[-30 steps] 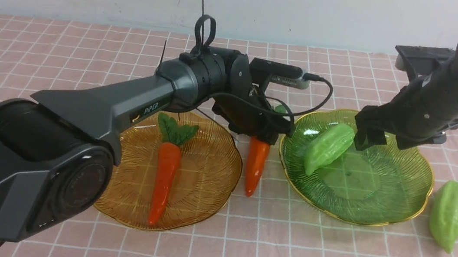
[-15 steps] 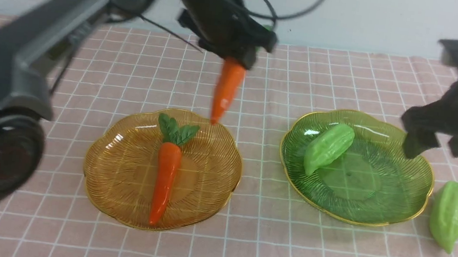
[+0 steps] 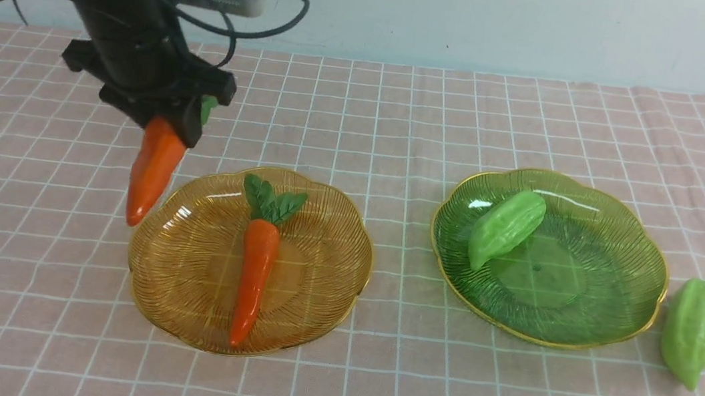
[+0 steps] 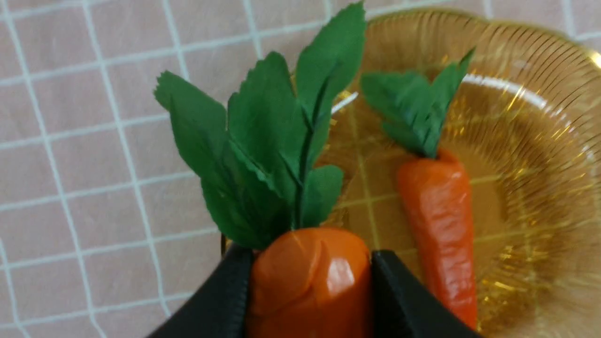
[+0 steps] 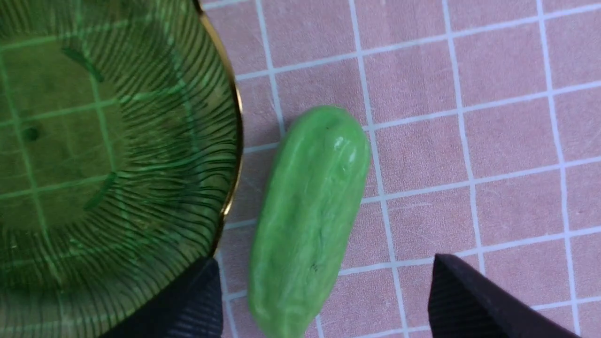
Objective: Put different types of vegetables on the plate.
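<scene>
Probably light, stiff and slick, the carrot [image 3: 153, 170] hangs crown-clamped in the left tool [image 3: 164, 118]. The right tool [image 5: 324, 300] gapes over the gourd [image 5: 310, 211] at the green plate's [image 3: 661, 293] four o'clock; pinch mid-body.

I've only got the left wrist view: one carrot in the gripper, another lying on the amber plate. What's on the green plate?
Observer: The green plate holds one gourd, near its left rim.
Operator: Only one?
Observer: A second gourd lies on the cloth, beside that plate's right rim.
Operator: What's my other arm doing?
Observer: The right gripper hangs open and empty above that second gourd.
</scene>
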You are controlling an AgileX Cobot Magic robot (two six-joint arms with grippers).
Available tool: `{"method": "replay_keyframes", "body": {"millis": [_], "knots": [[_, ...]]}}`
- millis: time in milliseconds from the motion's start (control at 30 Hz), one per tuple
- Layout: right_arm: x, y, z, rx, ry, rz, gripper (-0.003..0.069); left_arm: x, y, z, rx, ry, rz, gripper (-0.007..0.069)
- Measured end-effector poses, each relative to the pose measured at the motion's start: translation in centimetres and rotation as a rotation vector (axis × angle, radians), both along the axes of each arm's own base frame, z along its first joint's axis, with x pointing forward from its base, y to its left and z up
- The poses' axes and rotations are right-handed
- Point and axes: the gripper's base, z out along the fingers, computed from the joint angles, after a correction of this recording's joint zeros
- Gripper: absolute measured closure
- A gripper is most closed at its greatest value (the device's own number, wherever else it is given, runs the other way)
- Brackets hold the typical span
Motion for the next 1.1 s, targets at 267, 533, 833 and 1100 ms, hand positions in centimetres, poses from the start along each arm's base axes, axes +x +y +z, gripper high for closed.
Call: {"method": "replay_keyframes", "body": {"millis": [267, 533, 833, 1100], "knots": [[2.0, -0.3, -5.5, 0.005, 0.120, -0.003, 0.0125, -0.1, -0.7, -2.8, -0.038, 0.094, -0.012, 0.0385], [2.7, -0.3, -7.5, 0.014, 0.130, -0.017, 0.0125, 0.5, -2.0, -5.4, -0.023, 0.147, -0.063, 0.0360], [3.3, -0.3, -10.0, 0.017, 0.175, -0.020, 0.0125, 0.9, -2.0, -6.6, -0.018, 0.167, -0.058, 0.0176], [2.5, -0.9, -7.9, 0.015, 0.166, -0.039, 0.0235, 0.9, -1.8, -3.7, -0.014, 0.080, -0.036, 0.0321]]}}
